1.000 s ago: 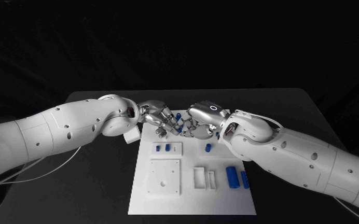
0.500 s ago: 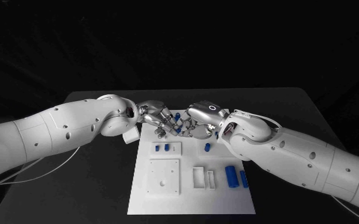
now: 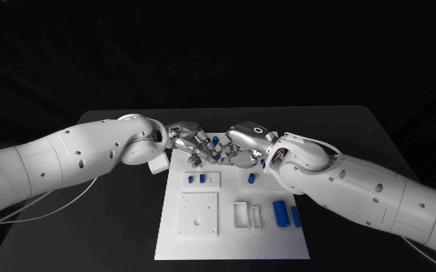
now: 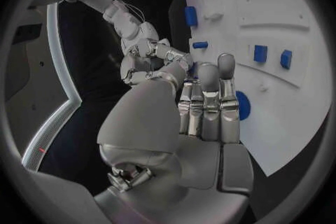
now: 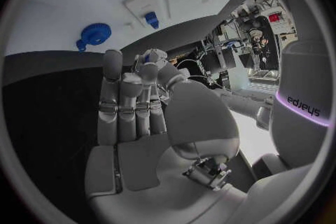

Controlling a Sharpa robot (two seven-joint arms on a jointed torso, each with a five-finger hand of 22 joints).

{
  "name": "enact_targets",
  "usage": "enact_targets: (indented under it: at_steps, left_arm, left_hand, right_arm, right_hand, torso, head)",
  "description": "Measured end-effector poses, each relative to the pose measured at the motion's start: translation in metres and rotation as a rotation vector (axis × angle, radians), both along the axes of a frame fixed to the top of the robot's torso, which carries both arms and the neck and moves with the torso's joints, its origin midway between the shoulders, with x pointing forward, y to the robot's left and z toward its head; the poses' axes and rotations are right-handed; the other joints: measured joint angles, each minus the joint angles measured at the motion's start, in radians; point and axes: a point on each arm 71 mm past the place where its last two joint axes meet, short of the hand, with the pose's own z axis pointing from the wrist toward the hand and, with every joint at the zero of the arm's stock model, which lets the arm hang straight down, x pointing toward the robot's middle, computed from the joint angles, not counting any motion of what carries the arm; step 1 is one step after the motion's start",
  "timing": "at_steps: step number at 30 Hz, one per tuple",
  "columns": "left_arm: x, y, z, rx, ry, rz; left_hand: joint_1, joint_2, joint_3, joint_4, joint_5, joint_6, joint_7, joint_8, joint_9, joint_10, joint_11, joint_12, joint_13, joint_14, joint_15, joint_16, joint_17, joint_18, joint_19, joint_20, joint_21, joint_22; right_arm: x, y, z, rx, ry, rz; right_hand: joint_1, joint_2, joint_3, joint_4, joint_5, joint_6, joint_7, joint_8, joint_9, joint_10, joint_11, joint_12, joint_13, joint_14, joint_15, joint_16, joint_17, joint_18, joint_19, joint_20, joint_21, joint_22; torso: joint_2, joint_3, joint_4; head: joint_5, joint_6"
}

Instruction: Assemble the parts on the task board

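Black table [image 3: 118, 221] carries the white board [image 3: 232, 240], which lies lengthwise down its middle. Over the board's far end the two white arms meet, the left arm [image 3: 73, 155] from one side and the right arm [image 3: 354, 187] from the other, their silver hands almost touching.

On the board sit a large square plate [image 3: 199, 214] with a small hole, a smaller plate [image 3: 201, 182] beyond it holding two short blue pegs [image 3: 196, 178], and a white slotted block [image 3: 242, 215] beside the large plate. Two blue cylinders [image 3: 287, 214] lie side by side near the board's right edge, and one small blue peg [image 3: 252, 178] stands further up, close to the right hand.

The left hand [image 3: 193, 141] has its fingers curled in, and a small blue part [image 3: 215, 140] shows right at the fingertips of both hands, between them. From the left wrist the fingers [image 4: 207, 102] lie bent inward and close together over the board, with a blue disc [image 4: 242, 105] just beyond them; which hand grips the part I cannot tell. The right hand [image 3: 244, 143] is likewise bent inward; its wrist view shows a bit of blue [image 5: 149, 58] at the fingertips, and a blue gear [image 5: 93, 34] lies on the board nearby.
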Motion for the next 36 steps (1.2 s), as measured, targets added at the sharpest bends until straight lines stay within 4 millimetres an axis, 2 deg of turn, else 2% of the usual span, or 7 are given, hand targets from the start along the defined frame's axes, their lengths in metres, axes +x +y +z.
enact_targets:
  at_steps: [3, 5, 8, 15, 24, 36]
  left_arm:
    - [0.000, 0.000, 0.000, -0.002, 0.001, 0.000]
    - [0.000, 0.000, 0.000, -0.004, 0.002, 0.001]
    - [0.000, 0.000, 0.000, -0.005, 0.002, 0.003]
    - [0.001, 0.003, 0.001, -0.004, 0.002, 0.010]
    - [0.004, 0.011, 0.001, 0.005, 0.001, 0.032]
    - [0.009, 0.039, 0.005, 0.021, -0.007, 0.090]
  left_hand:
    - [-0.005, -0.005, 0.003, 0.003, 0.000, -0.022, 0.009, 0.000, -0.001, -0.010, 0.003, 0.000, 0.000, -0.004, 0.004, 0.000, 0.000, 0.000, -0.004, 0.004, 0.000, 0.000]
    - [-0.012, -0.012, 0.009, 0.005, 0.000, -0.060, 0.017, 0.000, -0.002, -0.018, 0.011, 0.000, 0.000, -0.008, 0.008, 0.000, 0.000, 0.001, 0.000, 0.007, -0.004, 0.000]
    - [-0.013, -0.017, 0.014, 0.007, 0.000, -0.097, 0.026, 0.000, -0.002, -0.027, 0.012, 0.000, 0.000, -0.009, 0.009, 0.000, 0.000, 0.015, -0.003, 0.011, -0.004, 0.000]
    - [-0.012, -0.035, 0.028, 0.016, 0.000, -0.184, 0.031, 0.000, -0.005, -0.030, 0.016, 0.000, 0.000, -0.016, 0.016, 0.000, -0.003, 0.016, -0.004, 0.018, -0.008, 0.000]
    - [-0.008, -0.039, 0.031, 0.019, 0.000, -0.219, 0.030, 0.000, -0.005, -0.030, 0.016, 0.000, 0.000, -0.020, 0.012, 0.000, -0.005, 0.016, -0.004, 0.018, -0.012, 0.000]
    - [-0.007, -0.039, 0.030, 0.025, 0.000, -0.206, 0.035, 0.000, -0.005, -0.030, 0.016, 0.000, 0.000, -0.020, 0.012, 0.000, -0.007, 0.016, -0.004, 0.018, -0.012, 0.000]
  right_arm:
    - [0.000, 0.000, 0.000, 0.002, 0.002, -0.001]
    - [0.000, 0.000, 0.000, 0.003, 0.004, -0.002]
    - [0.000, 0.000, 0.000, 0.005, 0.005, -0.003]
    - [0.002, -0.002, -0.001, 0.006, 0.009, -0.010]
    - [0.004, -0.004, -0.002, 0.004, 0.012, -0.019]
    - [0.013, -0.009, -0.007, -0.017, 0.025, -0.055]
  right_hand:
    - [0.000, 0.000, 0.015, -0.001, -0.003, 0.000, 0.000, 0.000, 0.000, 0.000, 0.000, 0.000, 0.000, 0.000, 0.000, 0.000, 0.003, 0.000, 0.000, 0.000, -0.007, 0.007]
    - [0.000, 0.000, 0.020, 0.001, -0.004, 0.000, 0.000, 0.000, 0.000, 0.000, 0.000, 0.000, 0.000, 0.000, 0.000, 0.000, 0.004, 0.000, 0.002, -0.002, -0.009, 0.012]
    - [-0.006, -0.006, 0.028, 0.000, -0.004, 0.000, 0.000, 0.000, 0.000, 0.000, 0.000, 0.000, 0.000, 0.000, 0.000, 0.000, 0.006, 0.000, 0.007, 0.000, -0.013, 0.018]
    - [-0.006, -0.006, 0.040, 0.000, -0.012, 0.000, 0.000, -0.003, 0.000, 0.000, 0.000, 0.000, 0.001, 0.002, -0.002, 0.006, 0.009, 0.000, 0.009, -0.002, -0.019, 0.030]
    - [-0.006, -0.006, 0.046, 0.000, -0.013, 0.000, 0.000, -0.003, 0.000, 0.000, 0.000, -0.001, 0.001, 0.002, -0.002, 0.006, 0.010, 0.000, 0.009, -0.002, -0.023, 0.037]
    - [-0.008, -0.009, 0.048, -0.003, -0.013, 0.000, 0.000, -0.001, 0.000, 0.000, 0.000, -0.001, 0.003, 0.002, -0.002, 0.006, 0.010, 0.000, 0.009, -0.002, -0.028, 0.041]
  torso:
    - [0.000, -0.0003, 0.0002]
    - [0.000, -0.0004, 0.0002]
    - [-0.001, -0.0005, 0.0001]
    - [-0.001, -0.0005, -0.0001]
    - [-0.001, -0.0006, -0.0003]
    - [-0.001, -0.0023, -0.0009]
  head:
    - [0.001, 0.000]
    - [0.001, 0.000]
    - [0.001, 0.000]
    - [0.002, 0.000]
    - [0.003, -0.003]
    - [0.008, -0.002]
